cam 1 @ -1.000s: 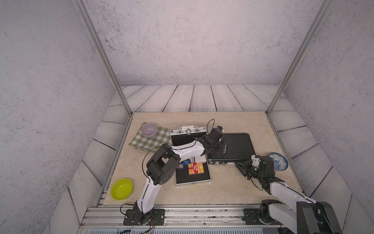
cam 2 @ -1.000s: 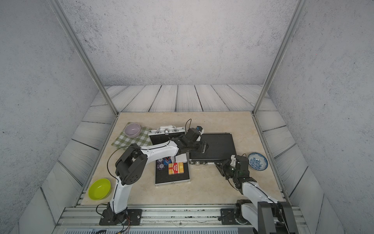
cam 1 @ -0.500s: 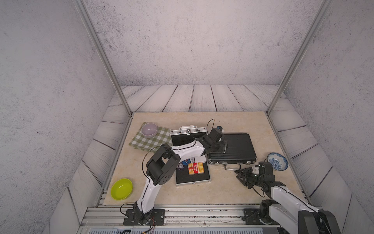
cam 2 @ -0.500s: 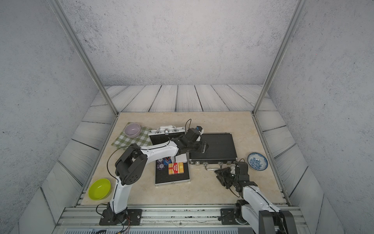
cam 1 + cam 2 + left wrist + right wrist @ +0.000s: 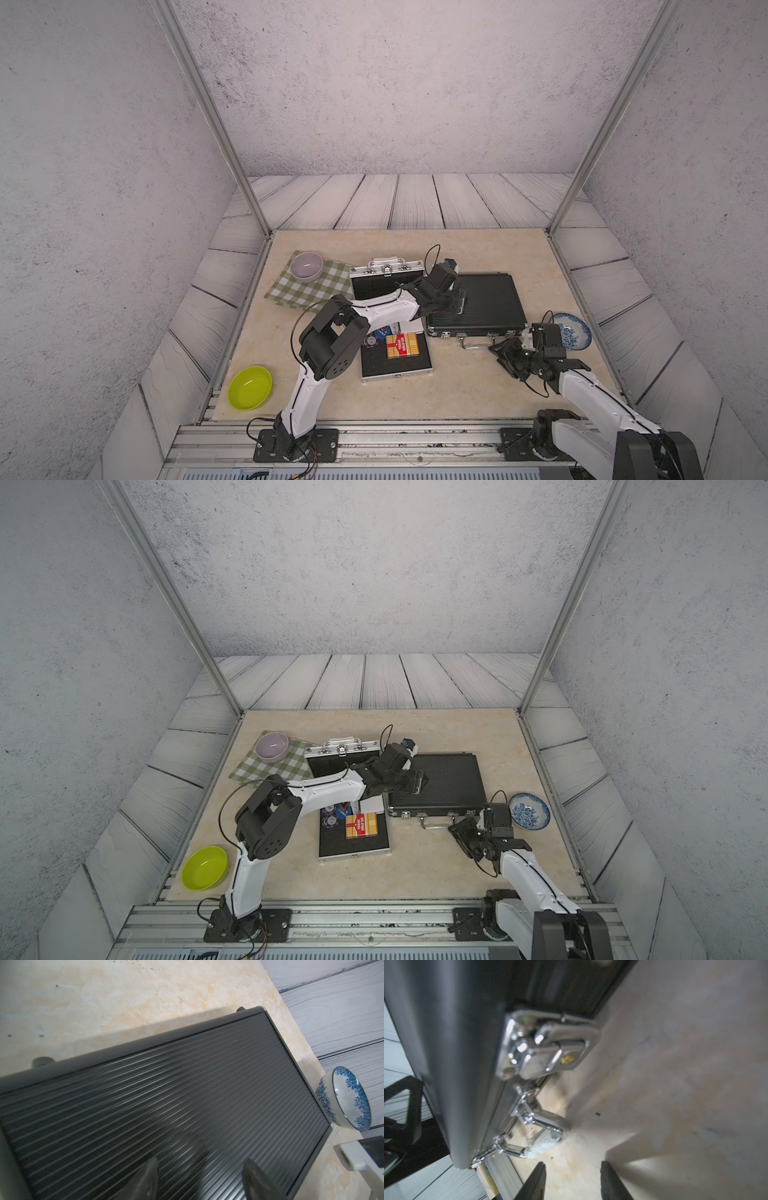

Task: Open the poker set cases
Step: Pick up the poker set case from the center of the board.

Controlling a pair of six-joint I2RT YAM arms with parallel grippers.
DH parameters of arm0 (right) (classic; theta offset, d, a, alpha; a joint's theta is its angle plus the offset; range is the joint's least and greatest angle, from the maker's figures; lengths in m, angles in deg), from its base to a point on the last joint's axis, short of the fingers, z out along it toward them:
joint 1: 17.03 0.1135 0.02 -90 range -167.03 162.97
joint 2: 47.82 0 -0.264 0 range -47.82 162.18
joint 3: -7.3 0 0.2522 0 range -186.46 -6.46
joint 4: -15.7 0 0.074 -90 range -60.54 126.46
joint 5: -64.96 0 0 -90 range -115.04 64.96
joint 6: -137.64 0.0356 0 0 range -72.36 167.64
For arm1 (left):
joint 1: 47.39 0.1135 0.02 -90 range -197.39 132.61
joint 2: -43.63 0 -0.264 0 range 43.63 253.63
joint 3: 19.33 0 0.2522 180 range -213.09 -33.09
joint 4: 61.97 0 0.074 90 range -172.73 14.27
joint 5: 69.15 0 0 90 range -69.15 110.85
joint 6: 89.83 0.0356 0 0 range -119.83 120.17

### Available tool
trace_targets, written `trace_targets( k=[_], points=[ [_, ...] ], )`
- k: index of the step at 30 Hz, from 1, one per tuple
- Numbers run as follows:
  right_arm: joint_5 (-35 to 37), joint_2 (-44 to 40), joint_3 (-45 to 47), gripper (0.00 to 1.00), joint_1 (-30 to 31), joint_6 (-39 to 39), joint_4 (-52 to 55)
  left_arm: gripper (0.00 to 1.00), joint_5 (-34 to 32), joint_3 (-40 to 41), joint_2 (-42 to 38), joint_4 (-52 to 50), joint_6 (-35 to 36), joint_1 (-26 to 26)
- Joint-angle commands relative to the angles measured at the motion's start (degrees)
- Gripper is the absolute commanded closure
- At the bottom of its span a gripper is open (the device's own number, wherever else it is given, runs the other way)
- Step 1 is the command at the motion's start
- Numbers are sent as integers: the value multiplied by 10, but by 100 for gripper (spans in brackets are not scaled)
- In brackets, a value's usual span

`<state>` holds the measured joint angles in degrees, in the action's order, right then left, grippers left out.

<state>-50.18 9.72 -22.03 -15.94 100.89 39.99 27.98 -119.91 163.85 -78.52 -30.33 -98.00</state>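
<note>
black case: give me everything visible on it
The black case is a flat rectangle with a ribbed lid, metal-looking, lying shut and level on the table, right of the opened silver case. Chrome latches and a folded-down handle line its near edge. The left claw hangs open over the lid; contact is unclear. The right claw is open beside the handle, gripping nothing.

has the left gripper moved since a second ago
No. The left gripper sits at the same spot over the black case lid, beside the open silver case.
</note>
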Motion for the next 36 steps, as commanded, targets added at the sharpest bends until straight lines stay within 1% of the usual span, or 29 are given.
trace_targets(
  k=[1, 4, 10, 12, 15, 18, 22, 24, 26, 27, 29, 30, 33, 36],
  points=[
    [1, 44, 4, 54, 1, -44, -40, 32, 23, 29, 2, -95, -13, -2],
    [-15, 86, -5, 54, 1, -51, -74, 32, 24, 30, 1, -96, -13, -3],
    [-22, 130, -8, 50, 1, -38, -125, 32, 23, 30, 1, -98, -13, -3],
    [-18, 131, -10, 46, 1, -35, -120, 32, 22, 29, 1, -98, -12, -2],
    [2, 116, -5, 36, 1, -19, -120, 32, 21, 28, 2, -99, -12, -2],
    [23, 97, 15, 35, 1, 4, -150, 32, 22, 25, 4, -99, -13, -2],
    [12, 86, 37, 37, 1, 16, -204, 32, 23, 26, 4, -100, -13, -2],
    [10, 80, 44, 40, 1, 25, -225, 32, 24, 26, 6, -100, -14, -2],
    [4, 70, 38, 42, 1, 23, -218, 32, 25, 25, 8, -99, -15, -2],
    [8, 64, 28, 43, 1, 14, -192, 32, 24, 25, 8, -100, -14, -2],
    [38, 51, 7, 42, 1, -4, -133, 32, 24, 24, 9, -100, -15, -2],
    [48, 47, 4, 41, 1, -13, -127, 32, 24, 24, 9, -100, -16, -1],
    [63, 52, 7, 40, 0, -15, -139, 32, 25, 22, 10, -100, -15, -2],
    [39, 87, 12, 39, 0, -15, -197, 32, 24, 22, 9, -100, -15, -2]
  ],
)
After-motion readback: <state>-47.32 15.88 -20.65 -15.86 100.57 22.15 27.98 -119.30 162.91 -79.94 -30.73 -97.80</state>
